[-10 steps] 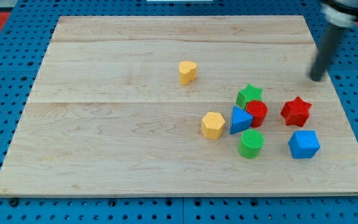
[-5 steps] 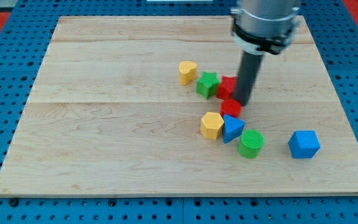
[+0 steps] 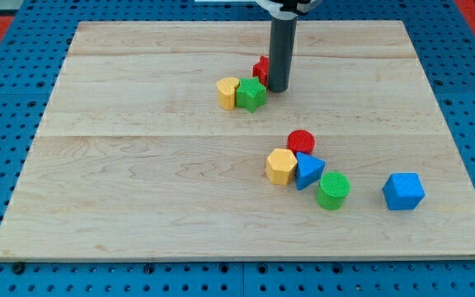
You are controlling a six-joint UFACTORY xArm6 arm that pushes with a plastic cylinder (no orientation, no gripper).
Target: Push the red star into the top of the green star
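The green star (image 3: pixel 251 94) lies above the board's middle, touching a yellow heart-shaped block (image 3: pixel 228 92) on its left. The red star (image 3: pixel 261 68) sits just above the green star's upper right and looks in contact with it; the rod hides its right half. My tip (image 3: pixel 278 88) rests on the board right of the green star and just below right of the red star.
A cluster lies lower right: red cylinder (image 3: pixel 301 141), yellow hexagon (image 3: pixel 281 166), blue triangle (image 3: pixel 308 170), green cylinder (image 3: pixel 333 190). A blue block (image 3: pixel 403 190) sits alone near the right. The wooden board (image 3: pixel 138 190) lies on a blue pegboard.
The rod moved up and left, pushing the red star to the green star's top right. The green star slid left against the yellow heart, which shifted left too. The red cylinder stayed about where it was.
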